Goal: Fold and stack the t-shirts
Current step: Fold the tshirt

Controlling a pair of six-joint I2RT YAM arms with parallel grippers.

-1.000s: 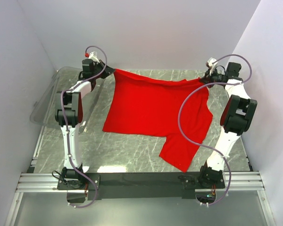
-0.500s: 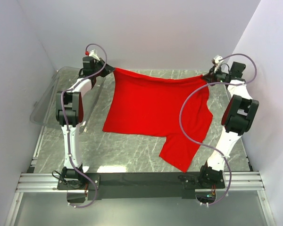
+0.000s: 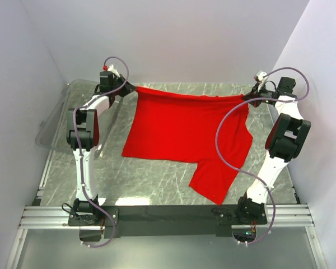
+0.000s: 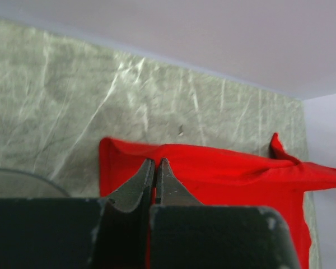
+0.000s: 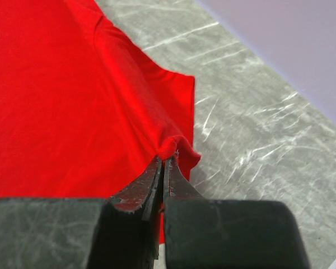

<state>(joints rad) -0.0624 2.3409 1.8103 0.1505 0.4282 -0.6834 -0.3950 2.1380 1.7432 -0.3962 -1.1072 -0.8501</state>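
Red shirt [image 3: 185, 131] spread over the marble counter [image 3: 157, 179], its far edge strung between the two arms. At far left, a clear bin [image 3: 53, 120] lies beside the left arm [image 3: 84, 134]. The left jaws are clenched on the shirt's far left corner; in the wrist view their tips press together with red shirt [image 4: 224, 174] fabric pinched between them. Compared with one second ago, this corner has shifted slightly rightward and toward the near side. The body of the shirt, and the sleeve pointing to the near right, rest on the counter where they lay before. The right jaws are clenched on the far right corner; in the wrist view the shirt [image 5: 56, 101] bunches at their tips. The right arm [image 3: 283, 137] has swung outward to the right since the earlier frame, and the far edge between the two grips now runs straighter.
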